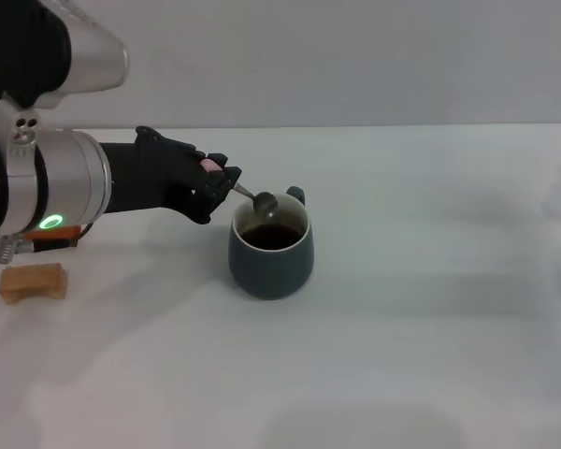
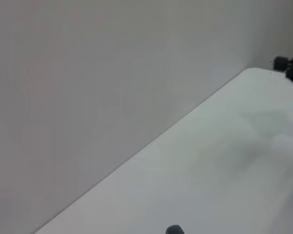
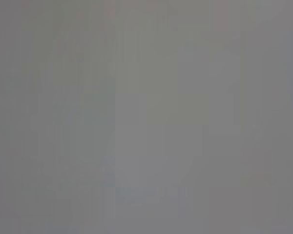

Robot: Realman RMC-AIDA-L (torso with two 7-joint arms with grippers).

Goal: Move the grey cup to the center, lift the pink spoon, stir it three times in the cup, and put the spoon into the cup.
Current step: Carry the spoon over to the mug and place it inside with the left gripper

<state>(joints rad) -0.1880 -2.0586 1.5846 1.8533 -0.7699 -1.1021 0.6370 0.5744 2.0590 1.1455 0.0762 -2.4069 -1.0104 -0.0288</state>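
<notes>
Loads of open white table point(image 1: 430, 355) in front of and right of the grey cup point(image 1: 271, 257), wooden block point(image 1: 34, 281) sits near my left edge. Behind it all, a plain wall. My left gripper point(image 1: 226, 187) reaches in from the left, pinching the pink spoon point(image 1: 251, 196), bowl over the cup's rim

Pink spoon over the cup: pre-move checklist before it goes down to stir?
1. Grip: left gripper shut on the pink spoon: ok.
2. Alignment: spoon bowl over the grey cup opening, near its far rim: ok.
3. Cup upright on the table, dark liquid inside: ok.
4. Wooden block well clear of the cup: ok.
5. Spoon tip touching the liquid: cannot tell.
6. Right gripper position: not in view, cannot tell.
</notes>
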